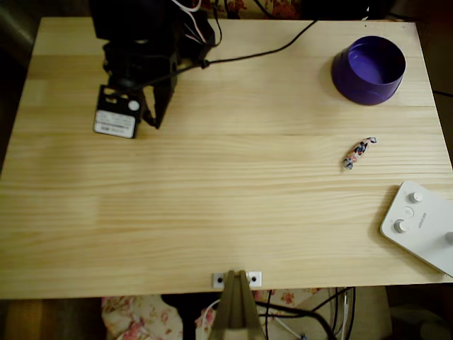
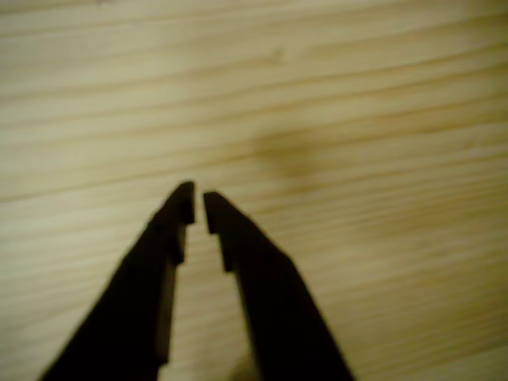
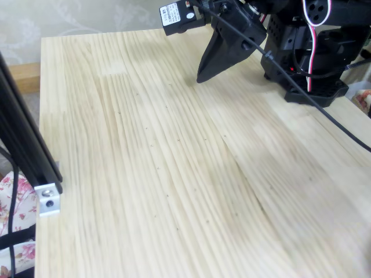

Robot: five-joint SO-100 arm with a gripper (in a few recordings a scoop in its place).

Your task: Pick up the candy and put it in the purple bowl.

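The candy, a small mottled pink, white and blue twist, lies on the wooden table at the right of the overhead view. Above it, near the back right corner, stands the purple bowl, holding nothing. My black gripper hangs low over the table at the back left, far from both. In the wrist view the gripper has its tips almost together over bare wood, nothing between them. The fixed view shows the gripper pointing down at the table.
A white device with knobs lies at the front right edge. The arm's base and a black cable occupy the back of the table. A metal clamp sits at the front edge.
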